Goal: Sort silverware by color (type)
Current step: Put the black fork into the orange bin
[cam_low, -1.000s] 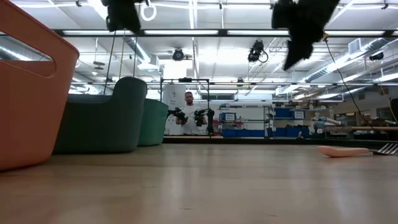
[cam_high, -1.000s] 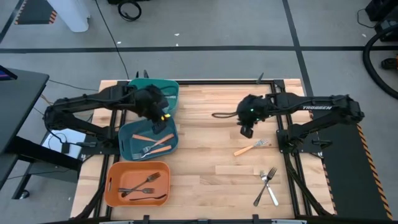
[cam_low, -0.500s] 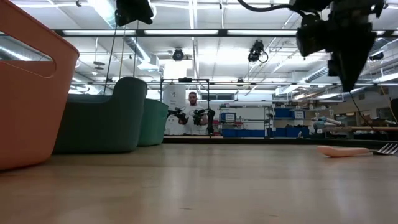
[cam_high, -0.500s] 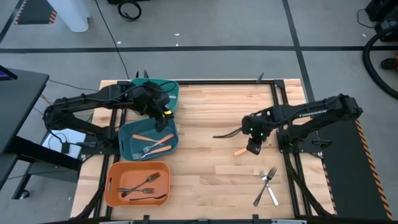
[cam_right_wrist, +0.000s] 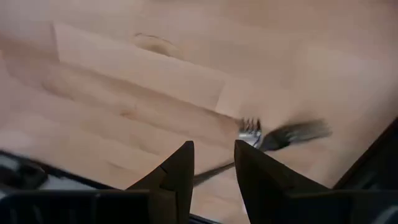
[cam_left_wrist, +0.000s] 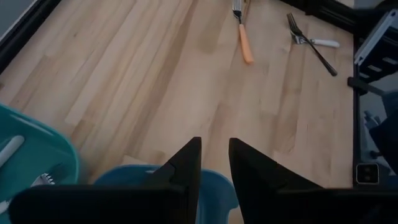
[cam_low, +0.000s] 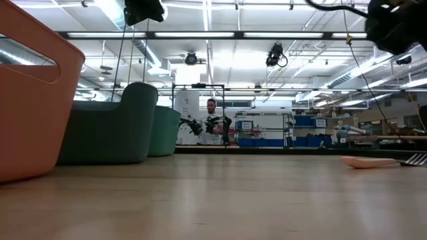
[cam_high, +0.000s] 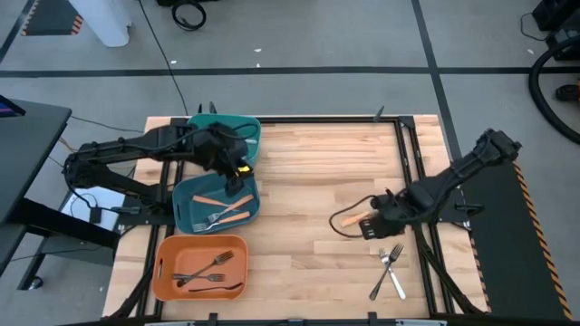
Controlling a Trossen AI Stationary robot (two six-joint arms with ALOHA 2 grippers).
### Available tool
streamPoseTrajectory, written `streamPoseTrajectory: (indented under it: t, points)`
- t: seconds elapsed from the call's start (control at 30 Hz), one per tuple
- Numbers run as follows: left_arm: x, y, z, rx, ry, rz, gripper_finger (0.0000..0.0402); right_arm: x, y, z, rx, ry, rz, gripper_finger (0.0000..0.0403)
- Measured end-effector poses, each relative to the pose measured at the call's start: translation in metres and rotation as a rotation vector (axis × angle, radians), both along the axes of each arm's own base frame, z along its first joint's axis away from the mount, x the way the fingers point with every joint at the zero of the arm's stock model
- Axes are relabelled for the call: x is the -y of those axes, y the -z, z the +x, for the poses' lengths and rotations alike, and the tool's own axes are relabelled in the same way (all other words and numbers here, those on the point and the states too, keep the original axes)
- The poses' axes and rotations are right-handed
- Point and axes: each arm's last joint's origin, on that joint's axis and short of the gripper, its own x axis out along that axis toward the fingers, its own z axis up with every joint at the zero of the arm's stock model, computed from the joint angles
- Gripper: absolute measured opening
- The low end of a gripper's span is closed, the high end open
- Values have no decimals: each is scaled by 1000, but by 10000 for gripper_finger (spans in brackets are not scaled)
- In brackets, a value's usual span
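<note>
Plainly, the right gripper (cam_high: 370, 226), fingers parted and empty over the orange-handled fork (cam_left_wrist: 243, 38), could nudge it aside or graze the crossed forks (cam_high: 390, 269) nearby (left gripper (cam_high: 232, 175), slightly parted, waits over the bins).

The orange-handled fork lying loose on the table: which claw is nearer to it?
Right. The right claw hangs over the orange-handled fork, hiding its tines in the high view. The left claw is across the table, above the teal bin.

Four cameras on one worktop (cam_high: 308, 172)
High view looks straight down; low view sits at surface level facing the room. Both wrist views look closely down at the wood, sharing the crossed forks (cam_left_wrist: 311, 43) with overhead.
</note>
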Motion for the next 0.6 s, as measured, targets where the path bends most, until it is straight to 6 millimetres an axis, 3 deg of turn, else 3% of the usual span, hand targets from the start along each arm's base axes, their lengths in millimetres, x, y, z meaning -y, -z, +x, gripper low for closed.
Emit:
streamPoseTrajectory:
  t: [0.17,0.37,0.6]
  points:
    - [7,0,1,0,32,1,91,-21,0,-11,40,61,-43,122]
    - [12,0,1,1,54,2,91,-37,0,-24,92,-239,-94,122]
    - [17,0,1,1,72,1,91,-65,19,-30,3,-269,-104,122]
